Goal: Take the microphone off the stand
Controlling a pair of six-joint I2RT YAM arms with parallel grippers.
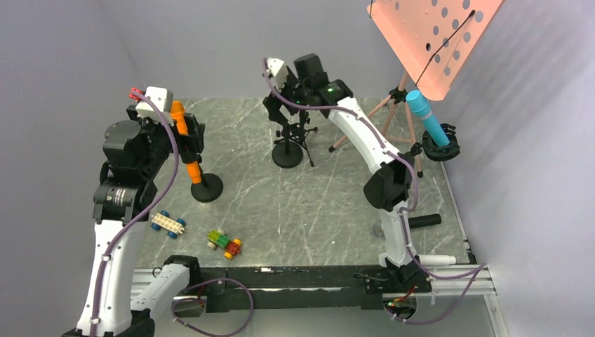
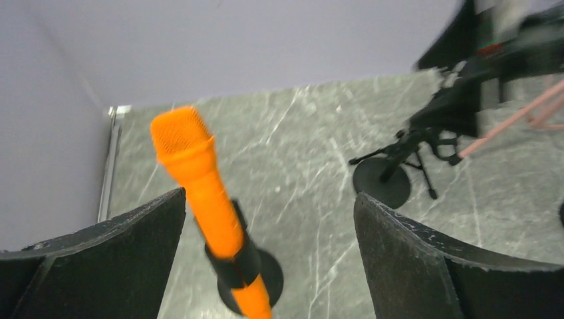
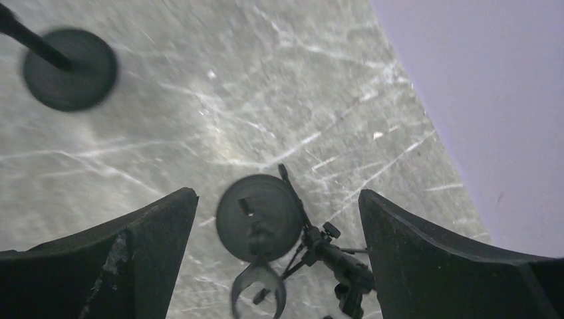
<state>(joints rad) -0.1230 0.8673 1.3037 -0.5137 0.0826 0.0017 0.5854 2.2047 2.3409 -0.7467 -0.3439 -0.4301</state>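
Microphone (image 2: 199, 179) sits in its stand (image 2: 234, 260) inside the wide-open left gripper (image 2: 269, 199); right gripper (image 3: 278, 196) also open, empty.

Grey marbled table (image 1: 316, 203), pale veins across it, seen from above. At 9 o'clock a round black stand base (image 1: 207, 188) sat flat on the surface. At 12 o'clock, a second round base (image 1: 288, 156) with thin black struts beside it. Toward 1 o'clock the pinkish tripod legs (image 1: 382, 107) were splayed on the far right part. At 8 o'clock lay a white toy brick car (image 1: 168, 224) with blue wheels; just beside it, nearer 7 o'clock, a green, red and yellow brick car (image 1: 225, 242), the two apart. At 4 o'clock a short black cylinder (image 1: 425, 221) lay on its side near the right edge.
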